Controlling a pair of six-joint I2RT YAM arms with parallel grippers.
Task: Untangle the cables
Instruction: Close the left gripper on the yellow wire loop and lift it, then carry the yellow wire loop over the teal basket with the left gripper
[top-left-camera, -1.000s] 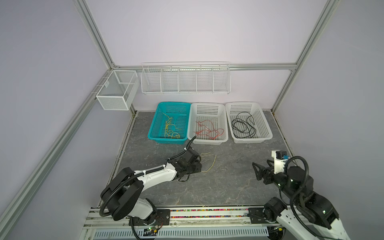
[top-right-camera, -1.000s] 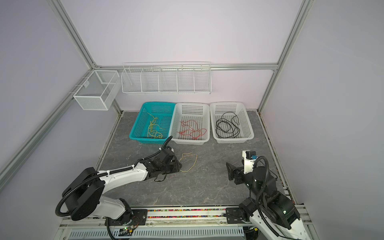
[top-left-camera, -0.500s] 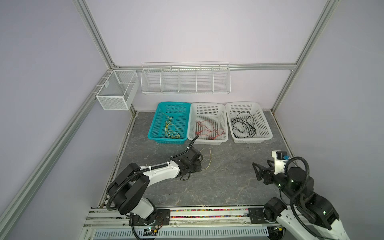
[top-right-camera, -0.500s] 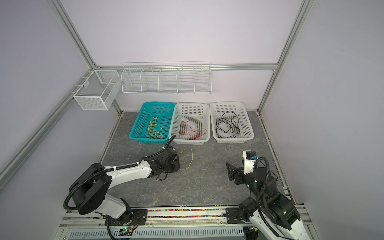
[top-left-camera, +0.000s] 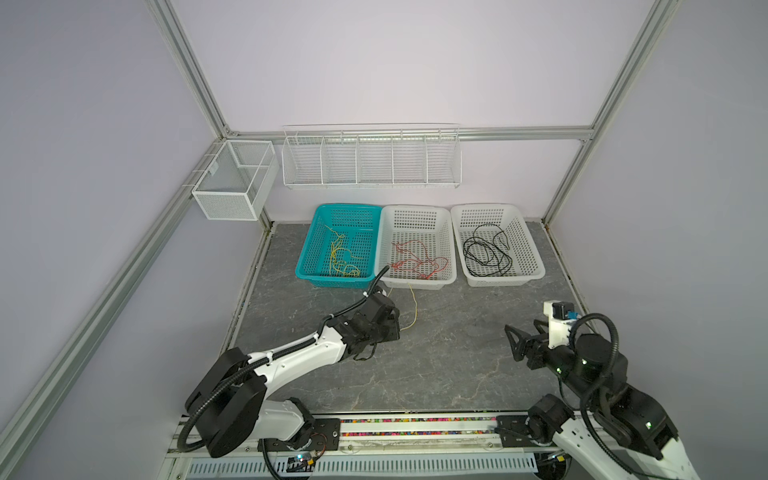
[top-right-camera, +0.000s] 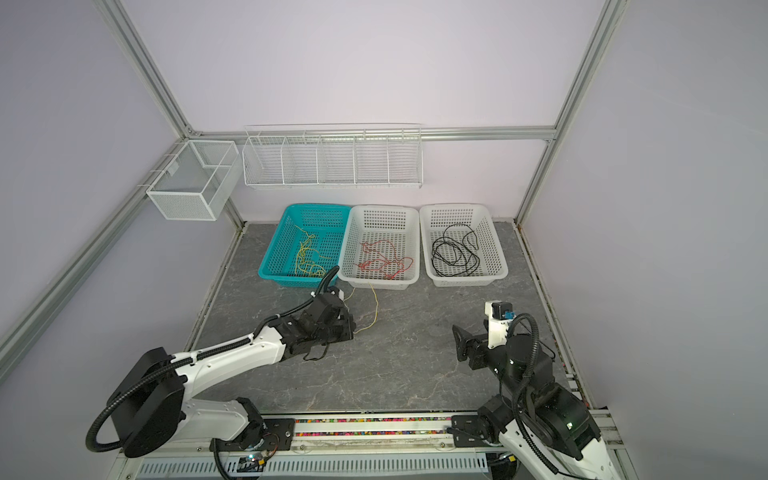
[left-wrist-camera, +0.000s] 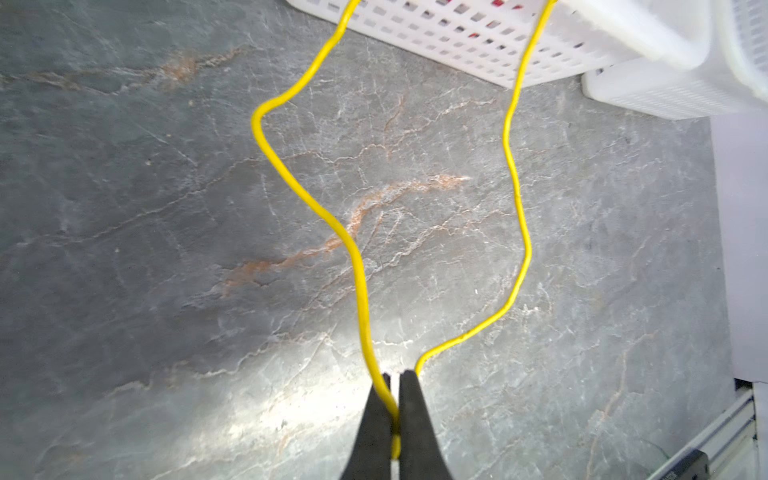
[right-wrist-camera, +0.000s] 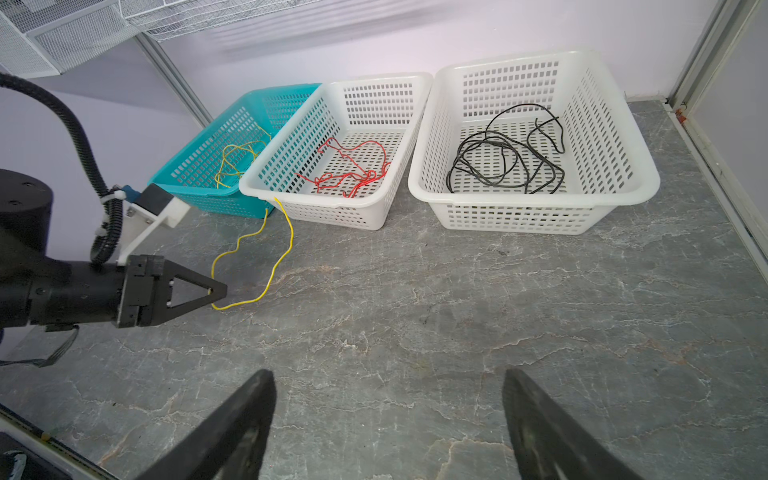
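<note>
Two end effectors sit at the near side of the worktop (top-left-camera: 436, 365). The right end effector (right-wrist-camera: 386, 374) hangs released, jaws wide, holding nothing. The left end effector (left-wrist-camera: 395, 376) is clenched on a loose yellow cable (left-wrist-camera: 359, 270), pinching it at the bend of a long loop. Both legs of the loop trail away over the stone toward the gap between the teal basket (top-left-camera: 307, 257) and the middle white basket (top-left-camera: 415, 208).

This cable looks very light and limp, yet springy enough to keep its waves. Its smooth sheath may slide through thin tips, so a firm pinch at the fold seems sound. The trailing legs could snag on the basket holes.

Farther back, yellow cables (top-left-camera: 340, 262) lie in the teal basket, red cables (top-left-camera: 415, 262) in the middle one, and black cables (top-left-camera: 486, 253) in the right white basket (top-left-camera: 536, 257).
</note>
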